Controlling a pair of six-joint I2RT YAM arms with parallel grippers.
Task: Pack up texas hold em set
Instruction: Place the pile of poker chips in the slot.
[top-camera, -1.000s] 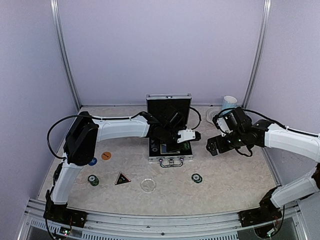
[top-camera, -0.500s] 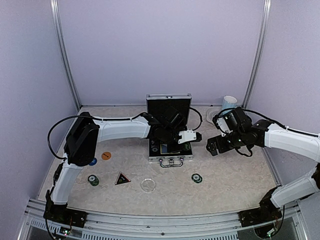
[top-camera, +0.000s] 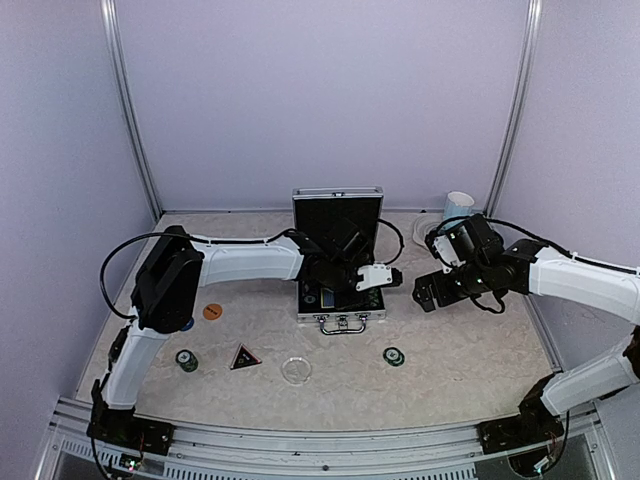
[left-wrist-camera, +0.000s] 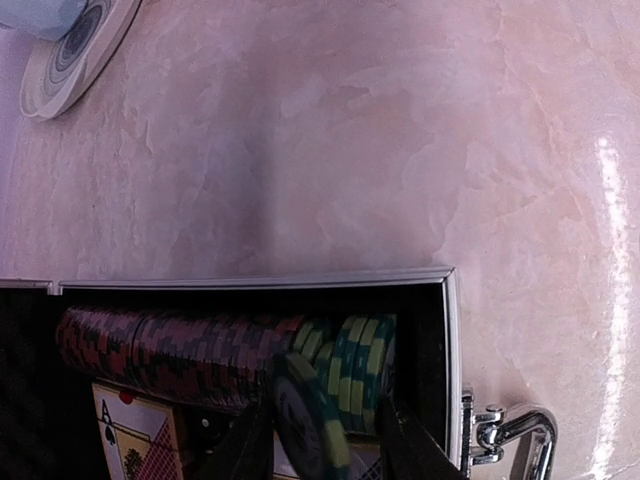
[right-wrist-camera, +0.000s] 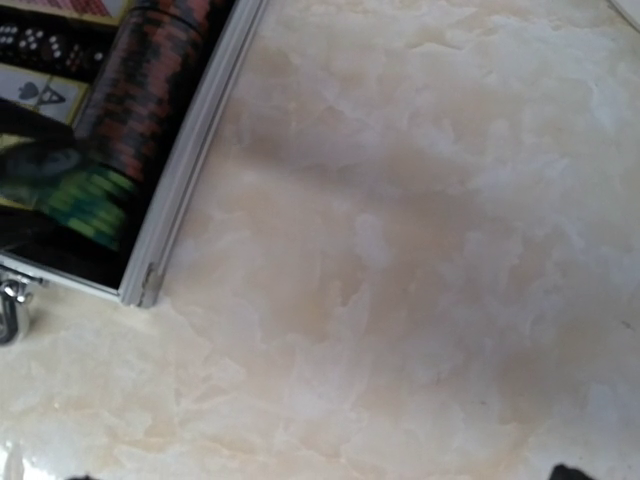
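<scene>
Okay, the briefcase (top-camera: 340, 300) sits open, lid upright at the far side, handle toward the arms. Its chip row (left-wrist-camera: 200, 350) runs lid-to-handle along the case's right wall. My left gripper (left-wrist-camera: 322, 445) is at the handle end, jaws part-open flanking a tilted green chip stack (left-wrist-camera: 305, 420); gripped or not, I cannot tell. The right gripper (top-camera: 424, 296) gapes empty, right of the case.

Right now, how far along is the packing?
Done: chip row and cards in the open case. In hand: green chips between the left tool's fingers over the case; gripped or released, unclear. Left: two green stacks, black triangle, clear disc, orange disc, blue disc on the table, then closing the lid.
</scene>
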